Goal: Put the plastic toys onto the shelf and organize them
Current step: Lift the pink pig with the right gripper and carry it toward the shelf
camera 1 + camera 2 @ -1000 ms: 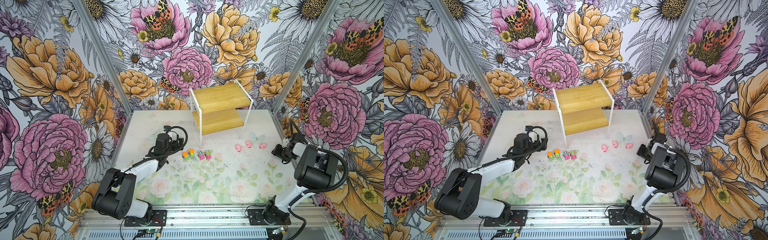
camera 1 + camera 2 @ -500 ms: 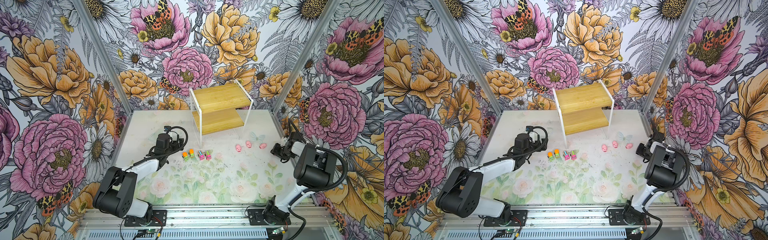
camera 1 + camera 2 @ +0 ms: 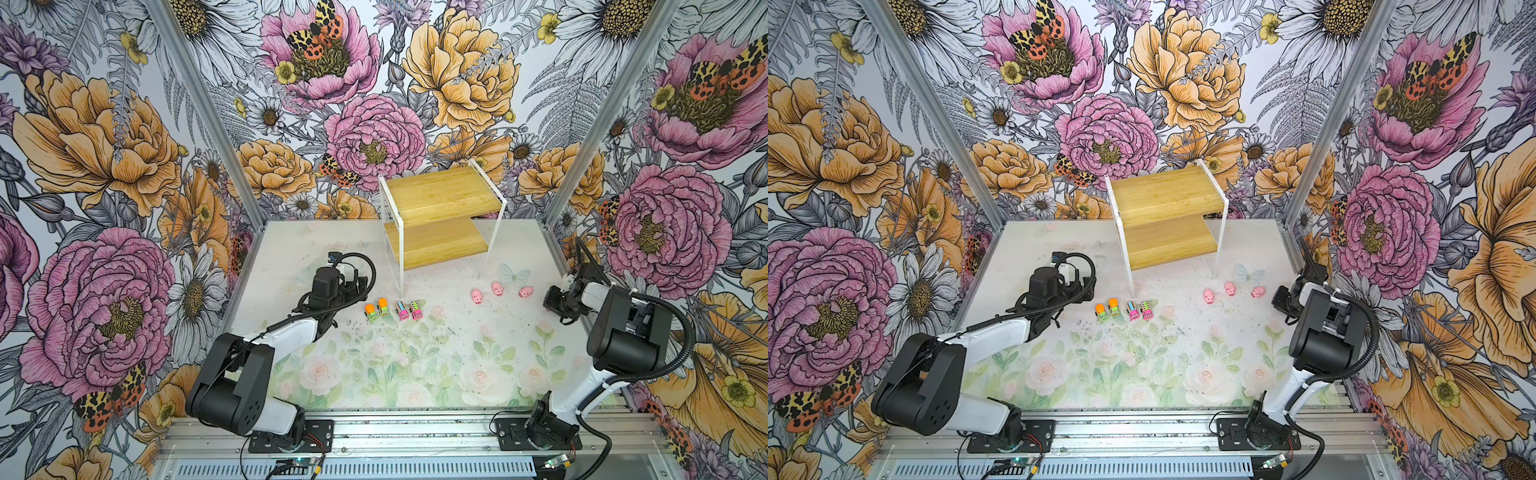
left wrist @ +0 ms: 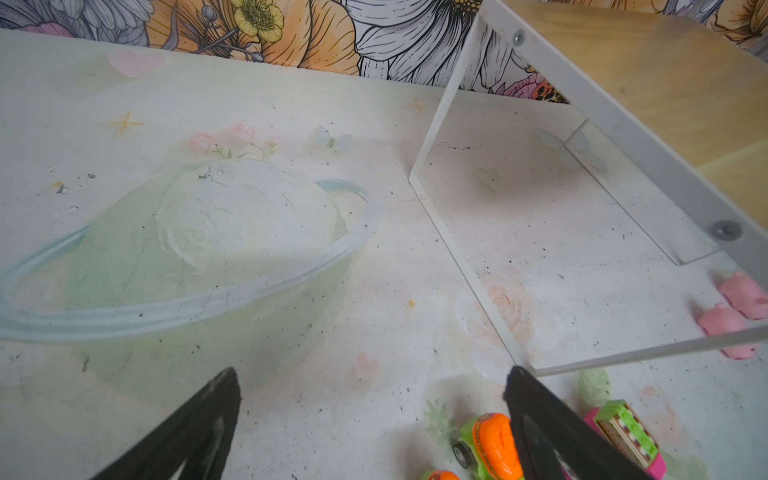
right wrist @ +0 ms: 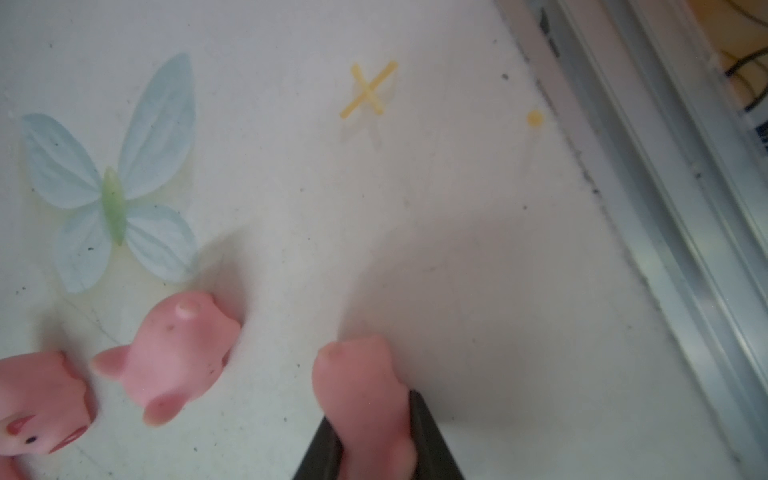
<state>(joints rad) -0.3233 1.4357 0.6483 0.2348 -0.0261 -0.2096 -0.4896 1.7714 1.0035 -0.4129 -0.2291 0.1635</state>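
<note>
Pinching pink pig (image 5: 357, 386) between right jaws, near another pig (image 5: 174, 353); holding left jaws spread beside green truck (image 4: 486, 440).

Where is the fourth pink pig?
In the right wrist view, the fourth pig is pinched between the right gripper's fingers, at the table's right side, right of the other three pigs.

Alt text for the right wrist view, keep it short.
The right gripper is shut on a small pink pig. A second pig and part of a third are on the white table near a blue butterfly print.
</note>
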